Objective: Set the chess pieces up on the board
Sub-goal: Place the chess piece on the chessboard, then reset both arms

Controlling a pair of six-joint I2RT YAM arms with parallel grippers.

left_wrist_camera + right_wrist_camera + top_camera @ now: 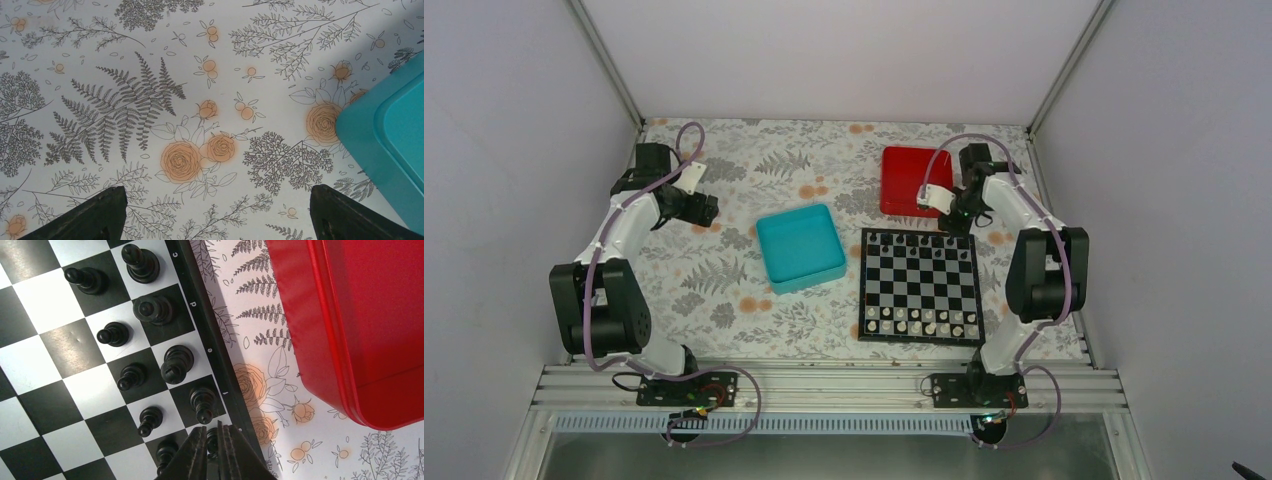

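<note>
Right wrist: fingers [194,456] above black chess piece [212,436]

I record a teal tray [800,248], square, lying flat on the bench [754,165] near the left gripper [217,192], to its right. One corner of it enters that wrist view at the right edge. A red tray [370,320], also square, sits just beside the right gripper [214,435]. The bench carries a floral cover with ferns and orange roses. Pale pieces [921,320] stand in two rows well apart from the right gripper, toward the arm bases.
</note>
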